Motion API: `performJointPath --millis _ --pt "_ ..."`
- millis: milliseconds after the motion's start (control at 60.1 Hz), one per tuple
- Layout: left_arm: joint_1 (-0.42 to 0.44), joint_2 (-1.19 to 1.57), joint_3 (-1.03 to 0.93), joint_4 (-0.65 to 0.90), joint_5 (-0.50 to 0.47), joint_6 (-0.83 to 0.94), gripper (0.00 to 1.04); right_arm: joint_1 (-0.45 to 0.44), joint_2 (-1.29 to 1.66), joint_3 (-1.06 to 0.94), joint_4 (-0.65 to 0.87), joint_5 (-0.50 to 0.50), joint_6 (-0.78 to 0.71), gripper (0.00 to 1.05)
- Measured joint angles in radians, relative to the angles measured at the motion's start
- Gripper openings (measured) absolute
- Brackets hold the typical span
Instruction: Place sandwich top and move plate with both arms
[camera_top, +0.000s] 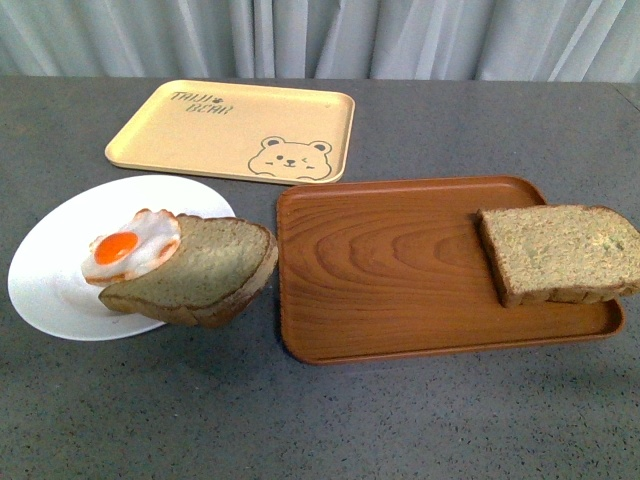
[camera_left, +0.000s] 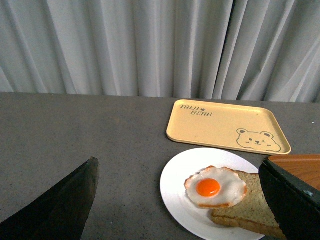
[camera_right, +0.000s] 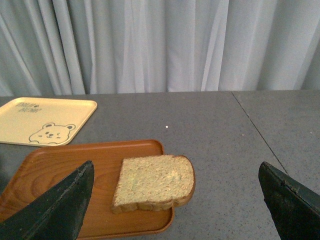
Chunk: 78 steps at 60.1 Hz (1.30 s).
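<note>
The sandwich top (camera_top: 560, 252), a squarish brown wholegrain slice, lies on the right end of the brown wooden tray (camera_top: 380, 270) and overhangs its right edge. The white plate (camera_top: 50, 290) sits at the left and holds a rounder bread slice (camera_top: 205, 270) with a fried egg (camera_top: 132, 245) on it. Neither arm shows in the front view. My left gripper (camera_left: 180, 210) is open above the table, facing the plate (camera_left: 175, 190). My right gripper (camera_right: 175, 207) is open and empty, above and short of the sandwich top (camera_right: 155, 181).
A yellow bear tray (camera_top: 230, 130) lies at the back, behind the plate and the wooden tray. The lower bread slice overhangs the plate's right rim, close to the wooden tray's left edge. Grey curtains hang behind the grey table.
</note>
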Motion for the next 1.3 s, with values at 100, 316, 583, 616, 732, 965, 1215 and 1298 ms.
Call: performJointPath --millis 100,316,583,616,732,965,1215,1298 --pt "0.0 0.0 0.0 0.0 0.0 0.0 0.96 0.0 0.0 0.0 0.0 0.0 0.0 0.96" --pt "0.0 0.0 0.0 0.0 0.0 0.0 0.96 0.0 0.0 0.0 0.0 0.0 0.0 0.96" --pt "0.0 0.0 0.0 0.0 0.0 0.0 0.96 0.0 0.0 0.0 0.0 0.0 0.0 0.96" --pt "0.0 0.0 0.0 0.0 0.0 0.0 0.96 0.0 0.0 0.0 0.0 0.0 0.0 0.96" --pt "0.0 0.0 0.0 0.0 0.0 0.0 0.96 0.0 0.0 0.0 0.0 0.0 0.0 0.96" --pt "0.0 0.0 0.0 0.0 0.0 0.0 0.96 -0.191 0.64 0.194 0.019 -0.113 0.001 0.96" --pt "0.0 0.0 0.0 0.0 0.0 0.0 0.96 -0.414 1.419 0.431 0.387 -0.29 -0.026 0.96" --pt "0.0 0.0 0.0 0.0 0.0 0.0 0.96 -0.426 1.596 0.489 0.409 -0.339 -0.015 0.96"
